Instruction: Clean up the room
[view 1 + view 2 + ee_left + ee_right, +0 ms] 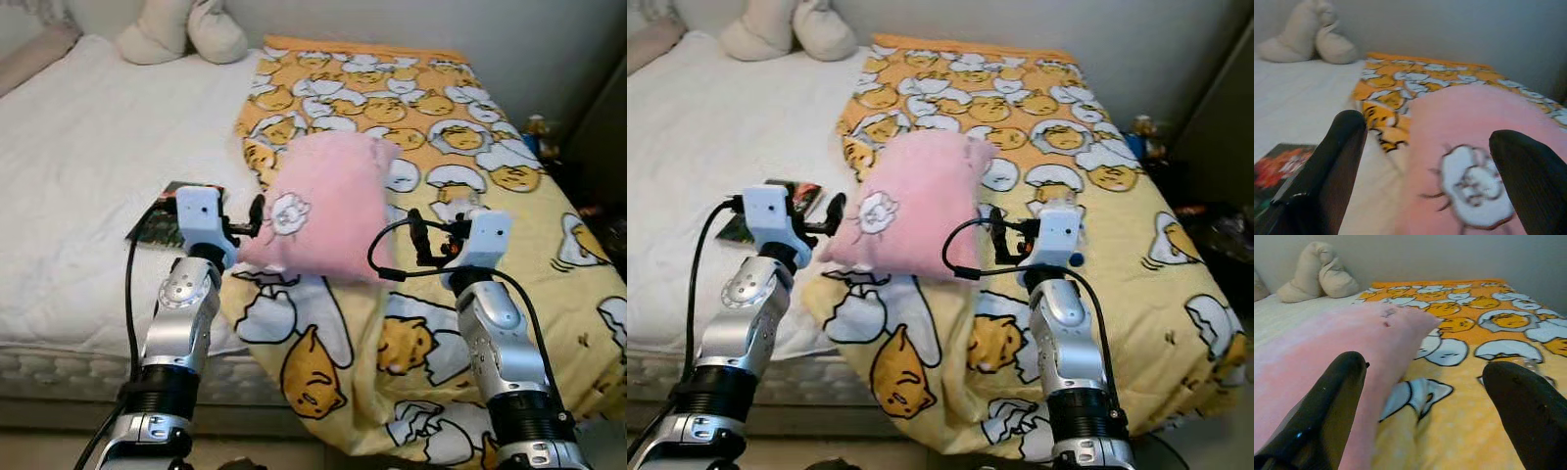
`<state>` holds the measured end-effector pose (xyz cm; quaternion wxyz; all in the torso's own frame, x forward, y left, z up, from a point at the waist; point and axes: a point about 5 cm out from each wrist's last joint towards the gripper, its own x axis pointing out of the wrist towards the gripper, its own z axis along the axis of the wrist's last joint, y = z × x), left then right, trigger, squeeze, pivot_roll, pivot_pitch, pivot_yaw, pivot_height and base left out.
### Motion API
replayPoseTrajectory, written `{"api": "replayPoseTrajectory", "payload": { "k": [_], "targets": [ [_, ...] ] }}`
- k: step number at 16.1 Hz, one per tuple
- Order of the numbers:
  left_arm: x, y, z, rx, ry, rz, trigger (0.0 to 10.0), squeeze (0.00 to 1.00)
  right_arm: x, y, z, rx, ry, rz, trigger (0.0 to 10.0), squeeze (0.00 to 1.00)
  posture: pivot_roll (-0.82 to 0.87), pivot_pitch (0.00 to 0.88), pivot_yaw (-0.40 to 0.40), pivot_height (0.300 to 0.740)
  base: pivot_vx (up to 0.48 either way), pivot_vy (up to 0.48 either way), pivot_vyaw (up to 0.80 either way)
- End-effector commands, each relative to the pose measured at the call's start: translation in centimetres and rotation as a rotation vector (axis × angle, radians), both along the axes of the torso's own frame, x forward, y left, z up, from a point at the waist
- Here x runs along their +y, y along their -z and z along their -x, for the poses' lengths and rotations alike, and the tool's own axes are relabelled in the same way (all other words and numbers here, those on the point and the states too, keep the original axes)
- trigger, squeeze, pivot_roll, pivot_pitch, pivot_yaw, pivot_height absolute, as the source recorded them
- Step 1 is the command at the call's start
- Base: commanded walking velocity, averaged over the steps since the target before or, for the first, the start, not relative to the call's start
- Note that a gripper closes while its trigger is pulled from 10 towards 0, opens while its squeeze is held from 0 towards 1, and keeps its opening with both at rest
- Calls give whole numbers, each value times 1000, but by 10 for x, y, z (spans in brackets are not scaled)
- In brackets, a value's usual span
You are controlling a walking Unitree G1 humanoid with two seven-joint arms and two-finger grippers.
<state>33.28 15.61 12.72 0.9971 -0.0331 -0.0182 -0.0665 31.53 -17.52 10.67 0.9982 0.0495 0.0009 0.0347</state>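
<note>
White-sheeted bed [78, 196] carried a yellow egg-print blanket [470, 147] over its right side. Pink pillow [323, 206] lay on the blanket's left edge, partly over the sheet. Left claw [257, 217] at the pillow's left edge, fingers spread wide, pinching nothing. Right claw [416, 238] just right of the pillow, fingers likewise spread. Dark book [162, 220] lay left of the pillow; cream plush [181, 29] sat beyond the pillow, by the wall.

No words, numbers or brand marks can be read anywhere. The blanket [460, 147] covering the bed's right side carries only cartoon egg drawings, and the booklet [162, 223] near the mattress's front edge is too blurred (colours only).
</note>
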Motion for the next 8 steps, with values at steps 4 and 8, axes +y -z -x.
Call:
{"api": "replayPoseTrajectory", "payload": {
  "k": [4,8],
  "targets": [
    [-10,-11,-8,-28,54,20,10000,0,-6,0,2,-9,37,13,10000,0,-75,0,35,740,398,269,0],
    [-4,-24,-14,-57,42,66,10000,0,-13,-30,-6,-95,40,-10,10000,0,-85,0,42,740,395,273,0]
  ]
}}
